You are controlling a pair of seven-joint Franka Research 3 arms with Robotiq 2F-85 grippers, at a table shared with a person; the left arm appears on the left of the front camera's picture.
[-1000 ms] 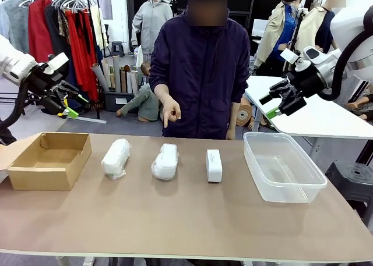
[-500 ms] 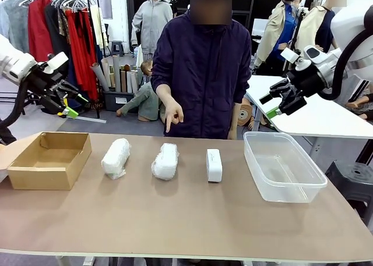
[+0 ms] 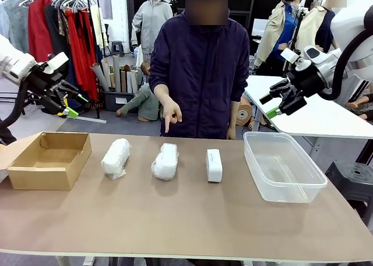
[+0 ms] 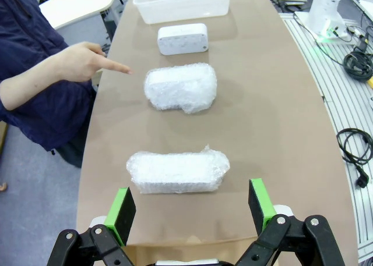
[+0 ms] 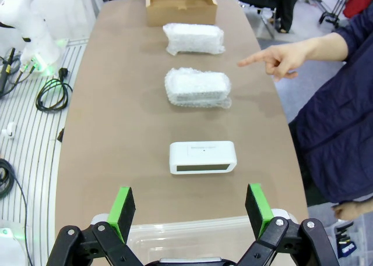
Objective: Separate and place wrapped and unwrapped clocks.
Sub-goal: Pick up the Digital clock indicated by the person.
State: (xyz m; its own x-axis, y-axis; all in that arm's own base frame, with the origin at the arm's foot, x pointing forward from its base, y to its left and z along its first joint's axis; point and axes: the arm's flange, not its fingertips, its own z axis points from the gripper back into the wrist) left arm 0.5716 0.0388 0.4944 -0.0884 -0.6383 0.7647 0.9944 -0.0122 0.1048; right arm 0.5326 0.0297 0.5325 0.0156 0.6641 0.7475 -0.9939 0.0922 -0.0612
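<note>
Nothing is sorted yet, so you are at the opening step: picking the first clock; both robot hands hang above the worktop [image 3: 175, 219] ends, clear of everything. Your left hand [image 4: 192, 203] has its jaws spread wide and holds nothing; your right hand [image 5: 190, 206] is just as wide and just as empty.

The three clocks lie in a row across the middle of the worktop, apart from one another: the left wrapped clock [image 3: 115, 158] near the cardboard box [image 3: 41, 178], the middle wrapped clock [image 3: 165, 161] next along, and the unwrapped clock [image 3: 214, 165] near the clear plastic tub [image 3: 285, 187]. Box and tub both look empty.

The person's pointing finger [image 3: 171, 112] aims down over the far edge, towards the middle wrapped clock; I take that as a cue for which one to fetch first, though that is a guess.

For the next move, bring a hand down over one clock, with the jaws across its short side; the left hand suits the wrapped ones and the box, the right hand the unwrapped clock and the tub. Expect the crinkly padding to squash and slip; the bare block should grip firmly.

Mind the person's arm above the middle bundle; the neighbouring clocks leave room for open jaws, and the container walls call for a lift before release.
</note>
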